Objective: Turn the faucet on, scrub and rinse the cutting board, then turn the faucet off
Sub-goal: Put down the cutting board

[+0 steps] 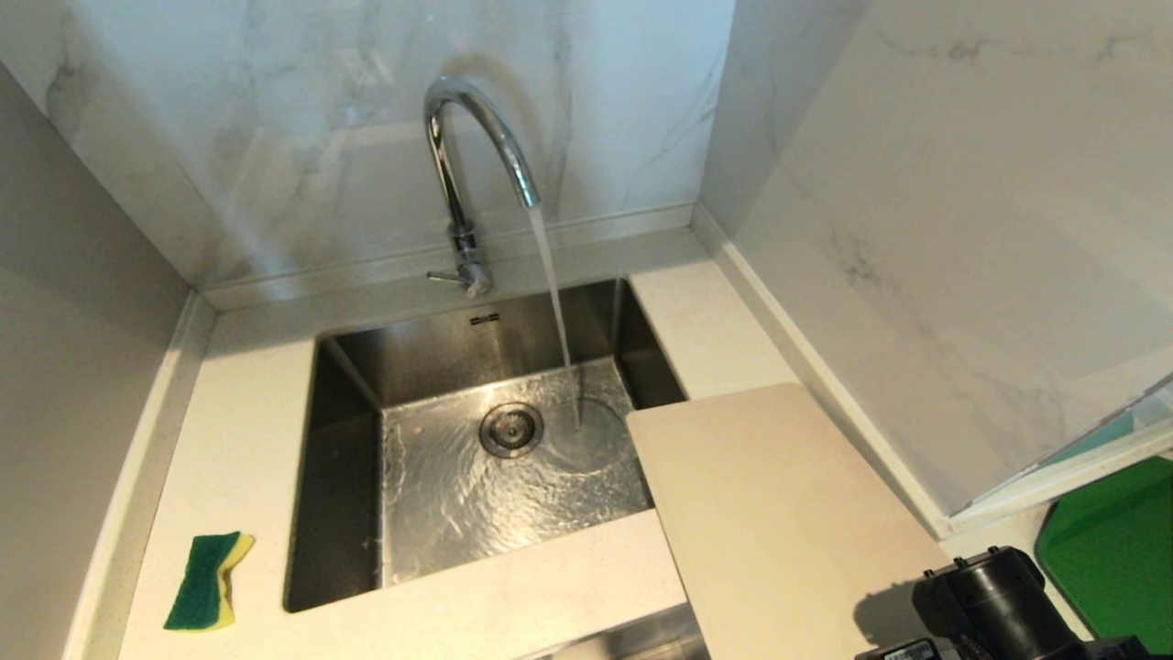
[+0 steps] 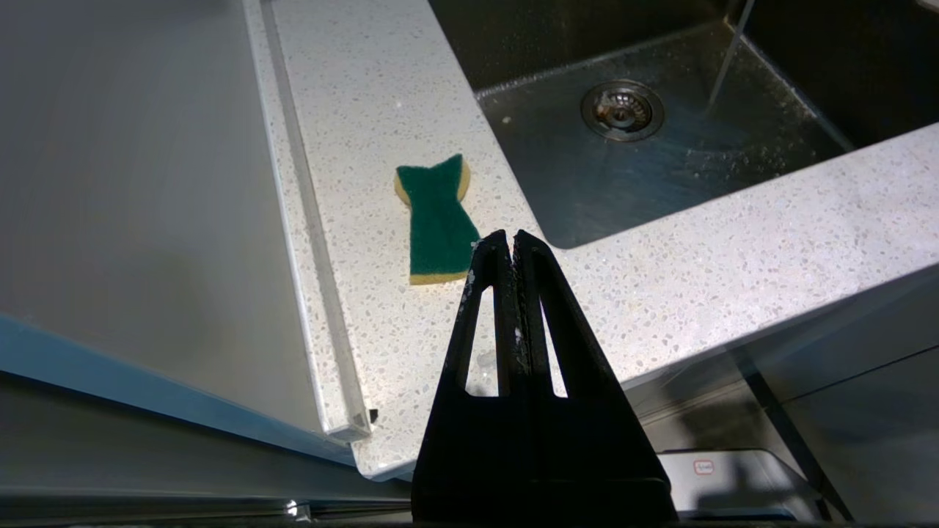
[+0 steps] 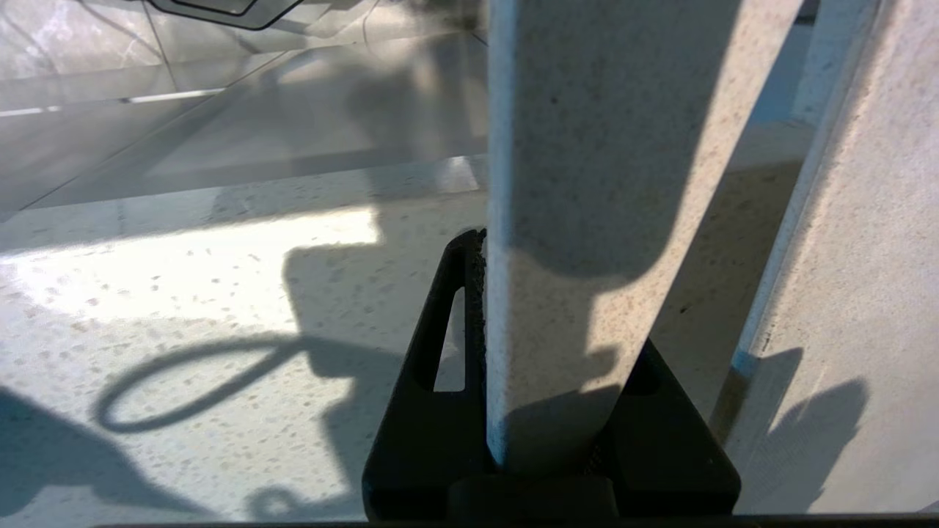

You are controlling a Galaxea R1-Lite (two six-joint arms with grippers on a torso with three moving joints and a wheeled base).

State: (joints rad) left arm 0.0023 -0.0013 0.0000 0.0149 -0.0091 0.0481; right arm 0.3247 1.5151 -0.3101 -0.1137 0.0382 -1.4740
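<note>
Right gripper (image 3: 506, 352) first: my black fingers are clamped on the edge of the cutting board (image 3: 587, 183), one finger (image 3: 447, 315) plain to see against its face, the other mostly hidden behind the pale slab. From the head camera, only the dark wrist of this arm shows at the lower right, at the board's near end. The cutting board (image 1: 779, 513) is cream-white with rounded corners; it covers the counter right of the sink, and its far left corner juts over the basin. Beyond it, on the far right, a dark green mat (image 1: 1113, 541) lies on the counter. Left gripper (image 2: 512, 246): fingers pressed together, holding nothing, poised above the speckled counter (image 2: 733, 257) at the sink's near left corner. Just past its tips lies a green-and-yellow sponge (image 2: 436, 220), on the counter left of the basin. Faucet (image 1: 467, 174) stands behind the sink (image 1: 348, 477), spout arched forward, small lever pointing left at its base. Water is running from the spout and hits the steel floor just right of the drain (image 1: 510, 429), spreading in ripples.
</note>
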